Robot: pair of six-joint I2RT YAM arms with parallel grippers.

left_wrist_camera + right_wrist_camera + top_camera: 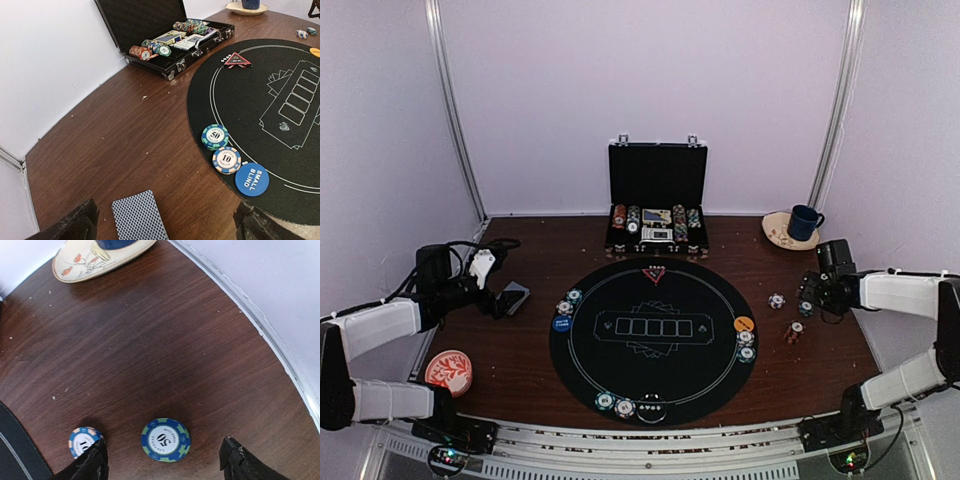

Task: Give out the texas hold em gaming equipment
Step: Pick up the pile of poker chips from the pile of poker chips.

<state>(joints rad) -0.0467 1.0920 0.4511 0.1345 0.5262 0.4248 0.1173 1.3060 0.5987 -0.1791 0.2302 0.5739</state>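
Observation:
My left gripper [500, 300] is open above the wood left of the black round mat [700, 380]. A grey-blue-backed card stack [139, 217] lies flat below its fingers [70, 226], also seen in the top view [514, 296]. My right gripper [810, 298] is open over a blue-green 50 chip [165, 439] lying between its fingers [242, 464]. A blue-white 10 chip [82, 440] lies beside the left finger. On the mat's left edge sit a 50 chip [215, 136], a 10 chip [226, 160] and a blue small-blind button [252, 179].
An open black briefcase [657, 175] with chip rows stands at the back. A red triangle marker [654, 274], an orange button [744, 324] and a dark button [651, 410] with chips sit on the mat's rim. A blue mug [805, 221] stands back right. A red-and-white dish [449, 371] lies front left.

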